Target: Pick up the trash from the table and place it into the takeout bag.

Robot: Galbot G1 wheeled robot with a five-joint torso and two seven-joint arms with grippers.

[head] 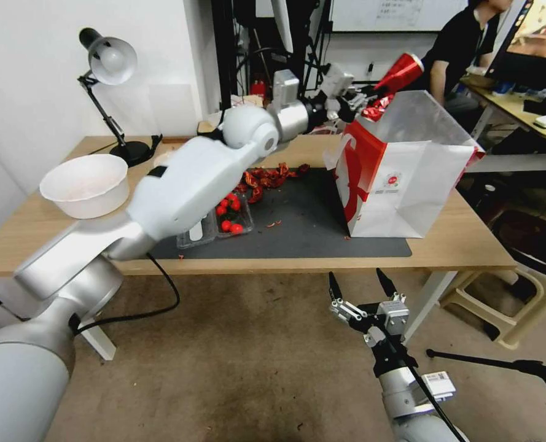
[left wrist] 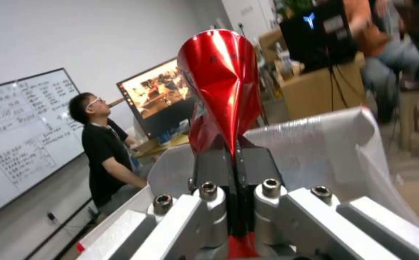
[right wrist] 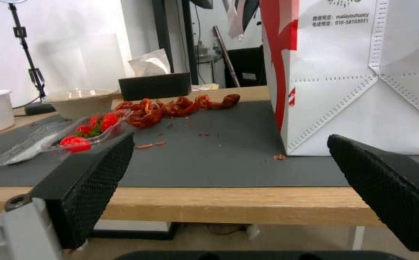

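Observation:
My left gripper [head: 366, 103] reaches across the table [head: 463, 242] and is shut on a shiny red crushed piece of trash [head: 401, 70], holding it just above the open mouth of the takeout bag [head: 408, 184]. The left wrist view shows the red piece [left wrist: 221, 83] pinched between the fingers, with the bag's silver lining [left wrist: 325, 144] below. More trash lies on the dark mat [head: 322, 230]: a heap of red shells [head: 266, 178] and a clear tray of red fruit [head: 231, 216]. My right gripper [head: 362, 285] is held open in front of the table's front edge.
A white bowl [head: 85, 184] and a desk lamp [head: 110, 61] stand at the table's left end. A beige bowl [right wrist: 79, 101] and a black tissue box [right wrist: 154, 85] sit behind the shells. A plastic stool [head: 506, 307] stands on the right, and a person sits at a far desk.

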